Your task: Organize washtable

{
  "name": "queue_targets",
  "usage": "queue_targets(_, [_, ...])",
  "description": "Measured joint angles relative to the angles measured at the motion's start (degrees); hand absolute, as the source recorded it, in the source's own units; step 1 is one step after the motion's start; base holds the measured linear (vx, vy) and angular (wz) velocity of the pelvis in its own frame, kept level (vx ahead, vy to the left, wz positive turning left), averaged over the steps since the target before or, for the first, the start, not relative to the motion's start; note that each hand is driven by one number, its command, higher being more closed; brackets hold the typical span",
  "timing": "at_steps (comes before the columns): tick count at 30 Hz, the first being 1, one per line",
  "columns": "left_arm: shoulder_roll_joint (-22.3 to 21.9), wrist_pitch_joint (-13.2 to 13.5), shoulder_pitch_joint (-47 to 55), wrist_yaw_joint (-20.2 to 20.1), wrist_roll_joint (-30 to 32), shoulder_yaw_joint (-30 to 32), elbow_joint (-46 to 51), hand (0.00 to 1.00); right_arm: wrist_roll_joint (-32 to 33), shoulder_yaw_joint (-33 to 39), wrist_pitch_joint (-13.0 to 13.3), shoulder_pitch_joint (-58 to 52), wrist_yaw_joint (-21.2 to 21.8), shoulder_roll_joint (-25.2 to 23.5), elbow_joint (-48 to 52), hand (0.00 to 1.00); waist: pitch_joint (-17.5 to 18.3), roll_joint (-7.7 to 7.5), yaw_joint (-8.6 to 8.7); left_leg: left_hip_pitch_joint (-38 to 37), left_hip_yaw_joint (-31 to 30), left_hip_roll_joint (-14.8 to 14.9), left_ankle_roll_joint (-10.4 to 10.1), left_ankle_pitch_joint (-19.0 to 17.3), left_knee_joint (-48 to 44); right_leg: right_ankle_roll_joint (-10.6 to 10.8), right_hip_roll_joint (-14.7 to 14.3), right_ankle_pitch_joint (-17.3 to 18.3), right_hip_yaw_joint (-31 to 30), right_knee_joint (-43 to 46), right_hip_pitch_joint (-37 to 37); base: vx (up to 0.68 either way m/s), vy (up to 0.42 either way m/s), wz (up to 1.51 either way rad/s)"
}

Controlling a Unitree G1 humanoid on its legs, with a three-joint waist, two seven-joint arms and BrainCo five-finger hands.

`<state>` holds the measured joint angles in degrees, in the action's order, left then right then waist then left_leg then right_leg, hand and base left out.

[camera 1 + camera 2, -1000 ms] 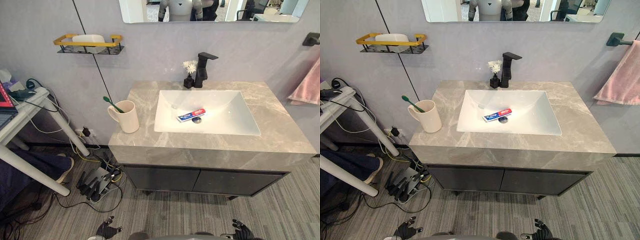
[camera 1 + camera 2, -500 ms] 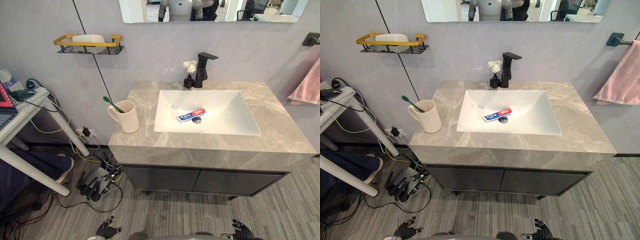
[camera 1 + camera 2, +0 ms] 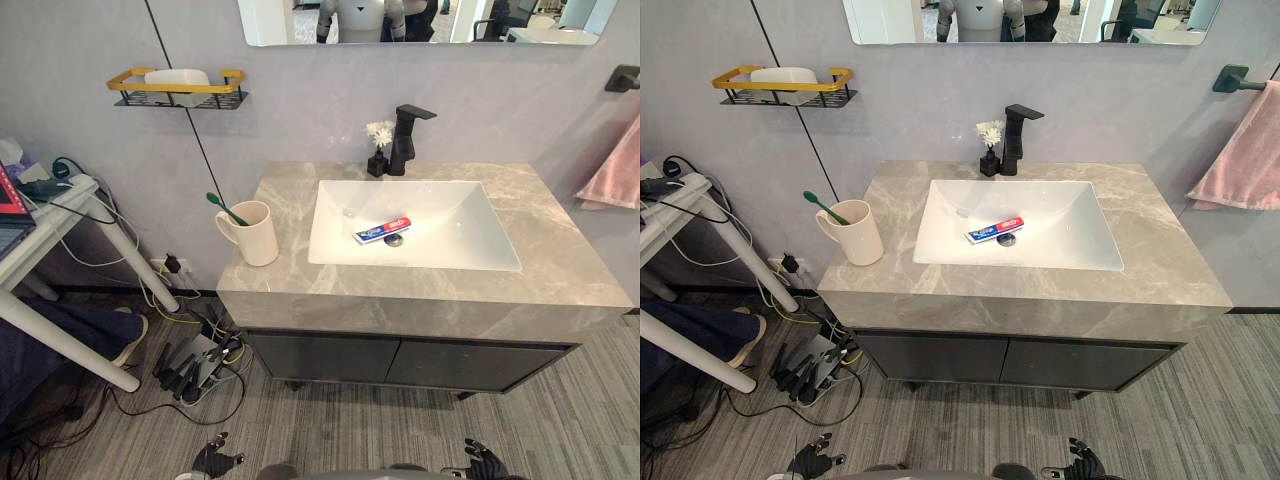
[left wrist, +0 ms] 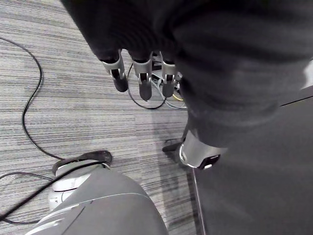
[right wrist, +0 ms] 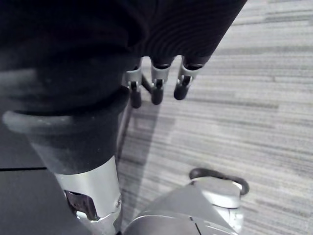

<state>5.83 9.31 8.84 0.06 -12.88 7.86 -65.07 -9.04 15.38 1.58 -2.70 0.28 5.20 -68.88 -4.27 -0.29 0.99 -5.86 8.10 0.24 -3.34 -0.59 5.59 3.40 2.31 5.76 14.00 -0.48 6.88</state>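
The grey stone bench [image 3: 560,250] has a white sink [image 3: 455,225] set in the middle. A tube of toothpaste [image 3: 381,230] lies in the sink. It is red, white and blue, and it lies just beside the round drain [image 3: 394,240]. On the left part of the bench stands a cream cup [image 3: 257,235]. A green toothbrush [image 3: 224,208] leans in the cup and sticks out to the left. At the back of the sink stands a black tap [image 3: 405,138]. Just beside the tap is a small black vase [image 3: 376,165] with white flowers [image 3: 379,132].

On the wall to the left hangs a shelf [image 3: 135,78] with a yellow rim, and a white thing [image 3: 177,77] lies on it. A pink towel [image 3: 615,170] hangs on the right. A mirror [image 3: 420,22] is on the wall above the tap.

The left hand [image 4: 144,81] hangs low over the striped grey floor [image 3: 400,420], well away from the bench. Its fingers are loose and straight, and it holds nothing. The right hand [image 5: 156,85] hangs low on the other side. Its fingers are loose too, with nothing in them.
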Motion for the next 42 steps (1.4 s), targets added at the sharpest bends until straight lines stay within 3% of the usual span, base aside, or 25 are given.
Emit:
queue_targets(9, [0.22, 0.02, -1.1, 0.4, -0.15, -0.03, 0.3, 0.0, 5.32, -0.91, 0.23, 0.26, -0.26, -0.11, 0.83, 0.0, -1.07, -0.32, 0.05, 0.64, 0.42, 0.42, 0.01, -0.02, -0.15, -0.34, -0.4, -0.17, -0.28, -0.22, -0.66, 0.0, -0.001, -0.02])
queue_targets(11, [0.2, 0.04, -1.51, 1.08, -0.62, -0.5, 1.14, 0.0, 6.75, -2.45, 0.41, 0.62, -0.52, -0.1, 2.67, 0.0, -1.24, -0.32, 0.0, 1.89, 0.87, 0.85, -0.3, 0.2, -0.19, -0.75, -0.49, 0.91, -0.36, 2.77, -3.27, -0.01, -0.023, -0.12])
queue_targets(14, [-0.24, 0.26, -1.37, 2.82, -4.02, -1.54, 7.72, 0.0, 10.33, -5.41, 1.8, -0.45, -1.99, -2.19, 11.51, 0.0, -2.64, -1.46, 1.1, 3.12, 0.95, 1.23, -0.58, -0.44, -1.62, -2.28, -0.01, 4.76, -0.2, 9.31, -6.71, 0.0, -0.065, 0.02])
queue_targets(15, [-0.54, 0.52, -1.23, 3.24, -5.19, -1.59, 11.11, 0.0, 11.24, -6.72, 2.5, -1.66, -2.79, -3.57, 15.46, 0.0, -3.2, -2.26, 1.16, 5.29, 0.85, 1.58, -0.82, -3.13, -6.76, -2.9, 0.4, 6.02, -0.22, 10.87, -7.21, 0.0, -0.103, 0.14])
queue_targets(16, [-1.64, 1.22, -0.86, 3.86, -7.12, -1.63, 16.55, 0.0, 13.11, -8.66, 3.34, -3.14, -3.16, -4.69, 21.31, 0.0, -3.94, -2.26, 1.0, 9.67, 0.86, 3.13, -1.28, -7.82, -16.77, -4.04, -0.15, 7.89, 0.27, 11.97, -7.11, 0.0, -0.107, 0.15])
queue_targets(17, [-2.58, 1.61, -0.36, 4.2, -8.08, -1.55, 20.87, 0.0, 14.01, -9.9, 4.06, -4.05, -3.51, -5.14, 25.24, 0.0, -4.75, -1.97, 0.75, 13.26, 1.67, 4.91, -2.04, -10.14, -25.61, -4.74, -0.79, 8.67, 0.59, 12.31, -6.93, 0.0, -0.151, 0.11])
queue_targets(19, [-5.05, 2.73, 0.52, 6.11, -10.74, -1.77, 32.62, 0.0, 15.35, -12.52, 4.69, -4.44, -5.38, -4.3, 33.92, 0.0, -7.08, -0.83, 0.35, 24.89, 5.1, 10.87, -0.76, -9.88, -50.91, -6.6, -2.38, 9.95, 0.37, 13.12, -4.78, 0.1, -0.099, -0.07])
queue_targets(20, [-5.7, 2.94, 0.9, 7.03, -11.47, -2.32, 35.53, 0.0, 15.37, -13.23, 4.78, -4.09, -6.34, -4.01, 36.24, 0.0, -7.35, -0.58, 0.26, 27.64, 5.05, 11.06, -0.91, -10.21, -54.85, -6.97, -2.35, 10.93, -0.03, 14.05, -4.56, 0.18, -0.014, -0.16])
queue_targets(21, [-5.91, 3.12, 1.23, 7.93, -11.85, -3.06, 37.51, 0.0, 15.37, -13.4, 4.82, -3.78, -7.13, -3.7, 37.55, 0.0, -7.38, -0.65, 0.18, 29.17, 4.63, 10.64, -0.94, -10.29, -55.35, -6.91, -2.0, 11.58, -0.27, 14.51, -4.48, 0.38, 0.048, -0.38])
queue_targets(22, [-6.95, 3.56, 2.0, 11.18, -12.41, -4.48, 46.44, 0.0, 15.44, -13.35, 4.88, -1.69, -9.91, -2.56, 42.35, 0.0, -7.65, -0.85, -0.96, 32.32, 1.86, 6.77, -1.4, -10.31, -46.29, -6.24, -0.48, 13.28, -2.73, 14.67, -3.79, 0.47, 0.08, -0.59])
queue_targets(23, [-7.49, 3.91, 2.11, 12.47, -12.4, -4.74, 50.73, 0.0, 15.79, -13.35, 5.07, -0.14, -10.69, -2.4, 44.1, 0.0, -7.74, -0.66, -1.9, 33.06, -0.06, 4.8, -2.21, -9.75, -39.34, -5.63, 0.32, 14.29, -4.34, 14.29, -2.84, 0.51, 0.102, -0.76])
queue_targets(25, [-7.9, 4.65, 2.71, 14.05, -12.28, -6.18, 56.78, 0.0, 17.08, -13.59, 6.1, 1.58, -11.71, -2.48, 46.59, 0.0, -7.37, -0.22, -2.16, 32.5, -1.25, 2.89, -4.35, -6.45, -26.75, -2.28, 1.31, 15.79, -5.38, 13.76, -0.48, 0.53, 0.165, -0.63])
queue_targets(26, [-7.74, 5.05, 2.63, 14.02, -12.24, -6.79, 58.51, 0.0, 17.53, -13.64, 6.78, 1.59, -11.77, -2.6, 47.5, 0.0, -6.93, -0.45, -2.36, 31.56, -1.51, 2.17, -0.75, 0.98, -25.82, -0.15, 2.43, 17.08, -6.54, 14.38, 0.98, 0.7, 0.226, -0.49])
queue_targets(27, [-7.83, 5.07, 2.59, 14.02, -12.25, -7.43, 58.92, 0.0, 17.56, -13.82, 6.91, 1.62, -11.77, -3.0, 47.64, 0.0, -6.22, -0.99, -2.37, 31.41, -1.14, 1.36, 3.53, 1.83, -26.41, 0.81, 3.55, 17.46, -6.95, 15.38, 1.02, 0.53, 0.155, -0.28])
queue_targets(28, [-7.63, 4.97, 1.81, 13.98, -12.29, -7.87, 59.2, 0.0, 17.53, -14.16, 6.99, 1.62, -11.74, -3.63, 48.2, 0.0, -5.8, -2.69, -1.81, 32.19, 0.33, 0.48, 5.47, 0.28, -29.08, 2.16, 5.62, 17.34, -7.18, 18.65, -0.15, 0.68, 0.19, -0.17])
queue_targets(29, [-7.21, 4.75, 0.6, 13.88, -12.23, -8.53, 59.34, 0.0, 17.49, -14.17, 6.92, 1.37, -11.37, -4.13, 49.01, 0.0, -5.99, -3.52, -1.82, 32.41, 0.98, 0.48, 6.78, -3.42, -33.3, 3.86, 6.72, 15.72, -8.01, 26.05, -2.76, 0.64, 0.182, -0.25])
queue_targets(31, [-6.27, 4.43, 0.3, 13.72, -10.52, -10.2, 60.09, 0.0, 17.51, -14.15, 7.02, 1.4, -11.34, -5.78, 50.02, 0.0, -6.15, -5.36, -1.72, 27.54, 2.39, -0.21, 7.97, -7.67, -34.27, 3.48, 9.51, 9.24, -7.99, 44.87, -8.54, 0.6, 0.171, -0.31])
queue_targets(32, [-5.43, 4.0, 0.01, 13.68, -9.09, -12.2, 60.74, 0.0, 17.51, -14.54, 7.14, 0.87, -11.31, -6.28, 50.66, 0.0, -6.2, -5.5, -1.4, 23.18, 2.49, -0.45, 8.55, -9.98, -33.5, 3.22, 10.86, 9.09, -7.61, 56.29, -12.35, 0.55, 0.125, -0.22])
queue_targets(34, [-4.92, 3.69, 0.46, 13.39, -6.2, -14.02, 64.48, 0.0, 17.5, -17.22, 7.18, 0.07, -10.62, -6.28, 53.53, 0.0, -6.41, -4.53, -1.49, 14.82, 2.42, 0.39, 8.8, -11.14, -29.96, 0.54, 10.25, 10.66, -5.63, 63.73, -16.84, 0.54, 0.1, -0.3])
queue_targets(36, [-4.89, 3.96, 0.69, 12.91, -4.39, -15.2, 67.77, 0.0, 17.49, -19.18, 7.55, -1.96, -9.64, -6.46, 58.17, 0.0, -6.16, -2.77, -1.52, 8.45, 2.35, 1.86, 8.05, -11.62, -25.16, -1.05, 9.52, 11.8, -1.03, 60.04, -20.8, 0.42, 0.013, -0.17])
queue_targets(39, [-4.89, 4.68, -0.21, 12.39, -3.94, -16.71, 69.22, 0.0, 17.48, -20.16, 8.33, -3.05, -8.87, -6.56, 62.64, 0.0, -5.5, -2.24, -0.09, 4.18, 1.95, 3.66, 5.58, -13.19, -22.25, -1.72, 9.58, 11.62, 3.11, 42.33, -26.43, 0.41, -0.077, 0.15])
queue_targets(40, [-4.87, 4.66, -0.33, 12.39, -3.61, -17.05, 69.05, 0.0, 17.48, -20.07, 8.39, -3.04, -8.88, -6.53, 63.39, 0.0, -5.46, -2.27, -0.07, 3.24, 1.84, 4.37, 4.89, -14.1, -21.89, -1.67, 9.28, 9.87, 2.95, 35.78, -27.75, 0.49, -0.203, 0.18])
queue_targets(42, [-4.73, 4.66, -0.34, 12.41, -3.43, -17.27, 68.58, 0.0, 17.48, -20.02, 8.61, -3.13, -8.9, -6.54, 63.73, 0.0, -5.01, -2.85, -0.05, 1.12, 1.59, 5.64, 2.27, -16.11, -21.45, -1.35, 7.83, 2.58, 1.81, 22.59, -28.71, 0.44, -0.236, 0.16])
